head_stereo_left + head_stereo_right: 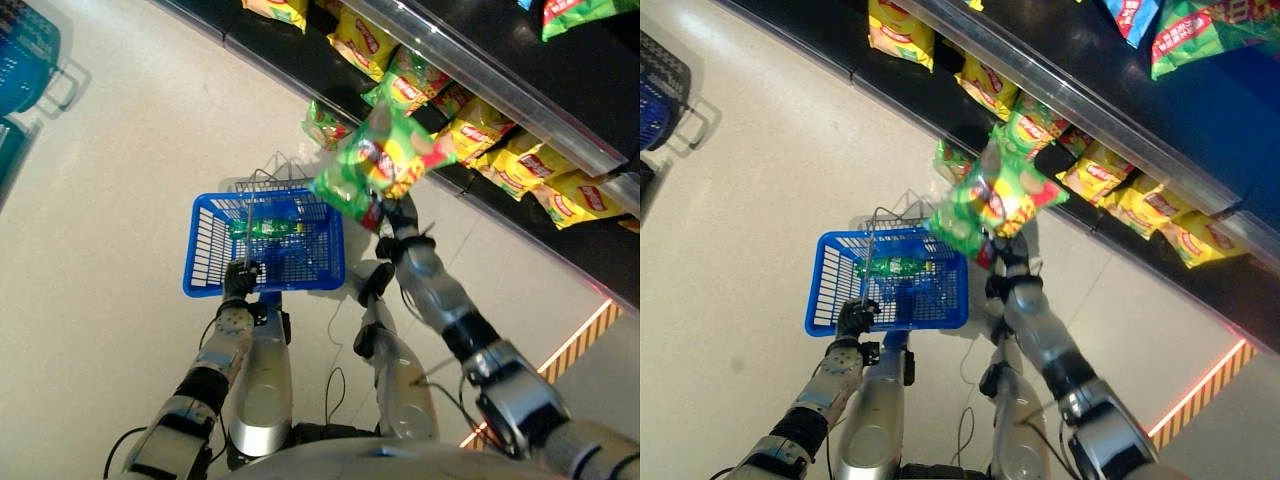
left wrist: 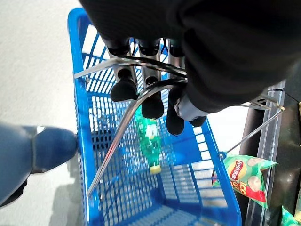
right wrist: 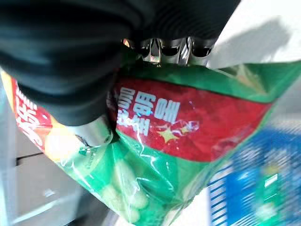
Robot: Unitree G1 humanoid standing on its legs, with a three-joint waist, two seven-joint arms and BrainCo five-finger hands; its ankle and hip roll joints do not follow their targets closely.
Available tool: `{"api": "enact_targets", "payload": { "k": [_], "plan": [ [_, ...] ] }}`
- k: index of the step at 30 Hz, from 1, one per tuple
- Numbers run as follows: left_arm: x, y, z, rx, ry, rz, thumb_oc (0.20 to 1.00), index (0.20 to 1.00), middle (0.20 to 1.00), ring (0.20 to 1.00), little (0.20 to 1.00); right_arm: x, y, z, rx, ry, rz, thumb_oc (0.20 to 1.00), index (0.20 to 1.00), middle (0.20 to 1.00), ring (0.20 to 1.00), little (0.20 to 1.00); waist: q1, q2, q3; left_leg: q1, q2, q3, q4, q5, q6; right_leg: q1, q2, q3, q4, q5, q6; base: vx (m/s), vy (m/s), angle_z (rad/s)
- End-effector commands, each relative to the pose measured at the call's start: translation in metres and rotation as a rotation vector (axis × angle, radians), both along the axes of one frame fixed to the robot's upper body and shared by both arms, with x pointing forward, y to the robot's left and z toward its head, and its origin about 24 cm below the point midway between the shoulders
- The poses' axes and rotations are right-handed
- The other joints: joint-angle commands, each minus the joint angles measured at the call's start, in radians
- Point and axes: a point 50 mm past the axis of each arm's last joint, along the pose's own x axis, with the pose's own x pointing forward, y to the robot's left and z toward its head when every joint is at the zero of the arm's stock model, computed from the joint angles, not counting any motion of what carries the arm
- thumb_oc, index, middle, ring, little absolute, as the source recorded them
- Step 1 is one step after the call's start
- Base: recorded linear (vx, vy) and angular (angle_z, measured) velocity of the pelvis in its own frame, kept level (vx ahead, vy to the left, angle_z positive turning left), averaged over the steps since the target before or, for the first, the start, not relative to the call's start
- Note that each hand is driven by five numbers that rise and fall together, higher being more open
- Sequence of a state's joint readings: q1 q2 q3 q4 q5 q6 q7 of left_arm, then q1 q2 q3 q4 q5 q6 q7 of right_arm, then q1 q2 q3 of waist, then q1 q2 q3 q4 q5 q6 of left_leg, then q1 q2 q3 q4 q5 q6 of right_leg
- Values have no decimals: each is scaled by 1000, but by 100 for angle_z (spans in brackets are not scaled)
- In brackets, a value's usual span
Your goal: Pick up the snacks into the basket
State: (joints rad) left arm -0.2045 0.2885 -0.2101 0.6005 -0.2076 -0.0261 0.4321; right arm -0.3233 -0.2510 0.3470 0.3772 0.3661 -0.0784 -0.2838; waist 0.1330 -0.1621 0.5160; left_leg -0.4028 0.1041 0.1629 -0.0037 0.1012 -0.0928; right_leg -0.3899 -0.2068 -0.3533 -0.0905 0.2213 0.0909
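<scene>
Between the right hand's [image 1: 398, 214] fingers [image 3: 176, 46] and thumb, a green snack bag [image 1: 378, 160] with a red panel is pinched at its lower edge. The bag is held up in the air, beside the far right corner of the blue basket [image 1: 205, 240] and in front of the shelf edge.

Left hand [image 1: 240, 277]: fingers [image 2: 124, 88] curled round the wire handle [image 2: 117, 136] of the basket, at its near rim. The basket hangs above the pale floor [image 1: 110, 200]. Inside it, a green bottle [image 2: 149, 141] lies on the mesh bottom, toward the far wall.

Past the basket's far right corner, another green snack bag [image 2: 244, 172] sits at the foot of the dark shelf [image 1: 600, 80]. Yellow snack bags [image 1: 545, 165] line the shelf row behind a clear rail [image 1: 520, 95]. A second blue basket [image 1: 25, 55] stands on the floor at the far left.
</scene>
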Motion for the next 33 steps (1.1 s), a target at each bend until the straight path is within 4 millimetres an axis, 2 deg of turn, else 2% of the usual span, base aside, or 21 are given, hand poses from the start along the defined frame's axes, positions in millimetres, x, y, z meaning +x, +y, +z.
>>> {"api": "enact_targets", "payload": {
  "k": [1, 5, 8, 12, 14, 17, 18, 20, 21, 23, 24, 26, 28, 30, 33],
  "plan": [
    [-2, 9, 37, 70, -223, -9, 200, 200, 200, 200, 200, -8, -15, 21, -77, -141, 51, 200, 200, 200, 200, 200, -4, 21, 4, -15, 10, -30, -84, 39, -10, 24, -99, 10, 24, 31, 152, 0, 0, 0],
    [-5, 17, 49, 93, -273, -15, 200, 200, 200, 200, 200, -33, -19, -15, -126, -4, 98, 200, 200, 200, 200, 200, -23, 18, 4, -12, 11, -22, -84, 39, -11, 19, -99, 15, 25, 32, 153, -10, -3, -4],
    [-5, 15, 57, 91, -307, -42, 200, 200, 200, 200, 200, -35, -16, -24, -163, 33, 119, 200, 200, 200, 200, 200, -26, 23, 4, -14, 11, -19, -84, 41, -11, 11, -98, 17, 27, 33, 153, -23, -10, -7],
    [-4, 5, 76, 102, -390, -127, 200, 200, 200, 200, 200, -26, -8, -30, -239, 56, 141, 200, 200, 200, 200, 200, -18, 36, 4, -17, 12, -19, -84, 41, -10, 4, -100, 18, 30, 33, 152, 0, 0, 0],
    [-3, 1, 78, 92, -403, -147, 200, 200, 200, 200, 200, -24, -6, -30, -246, 62, 145, 200, 200, 200, 200, 200, -16, 38, 4, -19, 12, -20, -84, 41, -10, 2, -100, 18, 31, 33, 152, 0, 0, 0],
    [-1, -21, 92, 79, -465, -260, 200, 200, 200, 200, 200, -5, 12, -26, -280, 61, 174, 200, 200, 200, 200, 200, -1, 52, 4, -24, 9, -23, -84, 40, -8, -3, -102, 17, 31, 35, 151, 0, 0, 0],
    [-1, -21, 92, 79, -465, -260, 200, 200, 200, 200, 200, -5, 12, -26, -280, 61, 174, 200, 200, 200, 200, 200, -1, 52, 4, -24, 9, -23, -84, 40, -8, -3, -102, 17, 31, 35, 151, 0, 0, 0],
    [1, -34, 101, 57, -505, -319, 200, 200, 200, 200, 200, 5, 24, -25, -290, 71, 191, 200, 200, 200, 200, 200, 9, 60, 4, -28, 9, -28, -84, 40, -8, -4, -104, 12, 31, 36, 151, 0, 0, 0],
    [2, -48, 110, 31, -545, -383, 200, 200, 200, 200, 200, 16, 37, -17, -307, 54, 207, 200, 200, 200, 200, 200, 20, 69, 4, -35, 8, -32, -84, 40, -8, -9, -105, 11, 32, 36, 151, 0, 0, 0],
    [3, -63, 116, 2, -570, -437, 200, 200, 200, 200, 200, 23, 48, -15, -277, 79, 210, 200, 200, 200, 200, 200, 29, 76, 4, -40, 6, -36, -84, 40, -7, -13, -105, 8, 34, 37, 150, 0, 0, 0],
    [4, -63, 116, 3, -571, -437, 200, 200, 200, 200, 200, 23, 48, -15, -276, 78, 210, 200, 200, 200, 200, 200, 29, 76, 4, -41, 6, -36, -84, 40, -7, -13, -105, 7, 34, 38, 150, -2, -17, 7],
    [6, -83, 124, -28, -601, -519, 200, 200, 200, 200, 200, 41, 62, -1, -327, 64, 222, 200, 200, 200, 200, 200, 47, 87, 4, -55, 3, -43, -84, 42, -7, -22, -104, 2, 35, 39, 150, -3, -20, 7],
    [7, -88, 127, -32, -613, -535, 200, 200, 200, 200, 200, 47, 63, 4, -358, 59, 221, 200, 200, 200, 200, 200, 53, 91, 4, -64, 2, -45, -84, 43, -7, -28, -103, 0, 36, 39, 150, -8, 0, 4],
    [9, -103, 135, -54, -641, -588, 200, 200, 200, 200, 200, 60, 71, 16, -464, 56, 233, 200, 200, 200, 200, 200, 71, 104, 4, -84, 1, -54, -84, 46, -8, -43, -103, -6, 37, 41, 150, -4, 0, 10],
    [12, -112, 143, -69, -667, -617, 200, 200, 200, 200, 200, 66, 78, 23, -511, 49, 241, 200, 200, 200, 200, 200, 81, 113, 4, -105, -1, -59, -84, 50, -9, -59, -101, -11, 40, 41, 149, -7, -2, 12]
  ]
}}
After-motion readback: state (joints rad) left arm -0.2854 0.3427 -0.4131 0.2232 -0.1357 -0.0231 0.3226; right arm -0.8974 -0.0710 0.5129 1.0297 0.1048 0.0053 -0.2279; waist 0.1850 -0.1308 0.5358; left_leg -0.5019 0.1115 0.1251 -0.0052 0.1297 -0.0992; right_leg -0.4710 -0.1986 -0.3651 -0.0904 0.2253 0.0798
